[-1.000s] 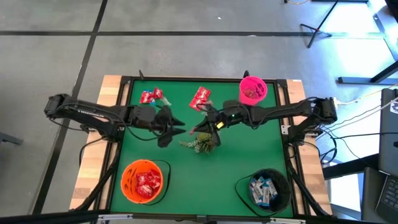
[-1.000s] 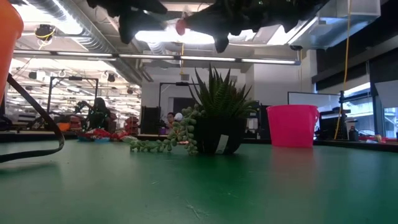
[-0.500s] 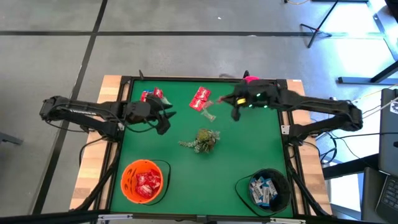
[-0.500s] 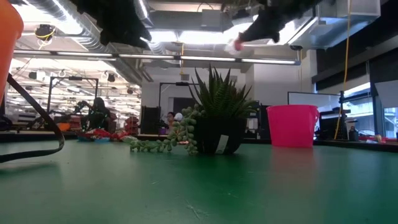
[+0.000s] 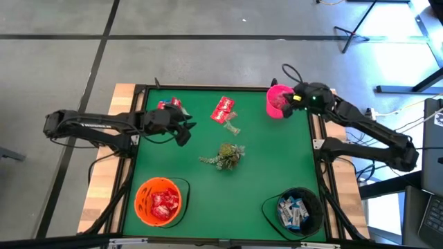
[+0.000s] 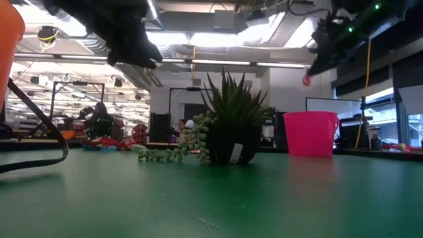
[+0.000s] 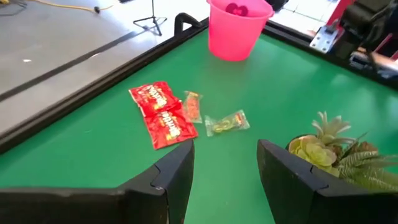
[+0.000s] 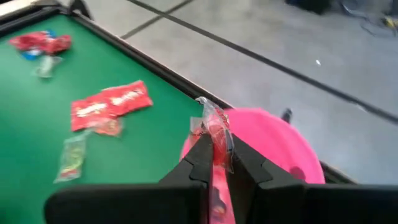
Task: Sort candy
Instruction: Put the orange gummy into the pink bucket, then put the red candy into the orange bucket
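**A:** Starting wide: the green desk (image 5: 263, 173) carries an orange bowl (image 5: 160, 201) of red packets, a dark bowl (image 5: 294, 209) of white-and-blue ones, a pink bucket (image 5: 279, 101) and a small plant (image 5: 226, 155).

**B:** And loose candy lies near the far edge: two red packets (image 7: 160, 115), a small clear-wrapped piece (image 7: 227, 122), more at the far-left corner (image 5: 167, 105).

**A:** The left gripper (image 7: 222, 163) hovers short of those packets, jaws apart, empty. The right gripper (image 8: 216, 163) is pinched shut on a red-wrapped candy (image 8: 214, 129), right over the bucket.

**B:** Light stuff, I'd judge. Crinkly, slick film, so pinch the flat middle, not a twisted end.

**A:** Only the right wrist view shows that held piece clearly; from above, the arm hides it. The low view gives a red dot (image 6: 306, 80) above the bucket.
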Controlling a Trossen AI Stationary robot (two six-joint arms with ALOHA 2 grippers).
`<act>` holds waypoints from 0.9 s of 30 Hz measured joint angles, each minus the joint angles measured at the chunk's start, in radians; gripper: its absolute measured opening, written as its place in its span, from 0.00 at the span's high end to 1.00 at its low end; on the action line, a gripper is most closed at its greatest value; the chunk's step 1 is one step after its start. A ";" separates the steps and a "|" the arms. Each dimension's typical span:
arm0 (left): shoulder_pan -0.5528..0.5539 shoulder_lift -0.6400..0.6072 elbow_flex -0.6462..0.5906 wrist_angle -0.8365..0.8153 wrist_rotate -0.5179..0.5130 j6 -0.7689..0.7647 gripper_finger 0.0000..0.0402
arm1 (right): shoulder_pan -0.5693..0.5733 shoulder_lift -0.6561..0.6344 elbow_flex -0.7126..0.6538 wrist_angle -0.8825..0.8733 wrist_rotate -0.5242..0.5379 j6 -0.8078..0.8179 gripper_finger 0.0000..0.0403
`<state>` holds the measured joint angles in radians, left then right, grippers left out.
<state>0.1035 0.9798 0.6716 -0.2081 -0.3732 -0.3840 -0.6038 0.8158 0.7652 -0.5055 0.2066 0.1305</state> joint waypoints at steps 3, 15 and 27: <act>0.034 0.000 -0.039 0.087 0.047 -0.003 0.59 | -0.055 -0.017 -0.029 -0.002 -0.005 0.029 0.93; 0.075 0.001 -0.075 0.145 0.079 -0.081 0.59 | -0.124 -0.013 -0.032 -0.011 -0.006 0.015 0.68; 0.160 0.001 -0.074 0.096 0.078 -0.108 0.59 | -0.123 -0.014 -0.032 0.171 -0.249 -0.002 0.54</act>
<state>0.2634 0.9806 0.5973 -0.1125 -0.2955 -0.4915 -0.7265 0.8021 0.7330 -0.3346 -0.0420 0.1283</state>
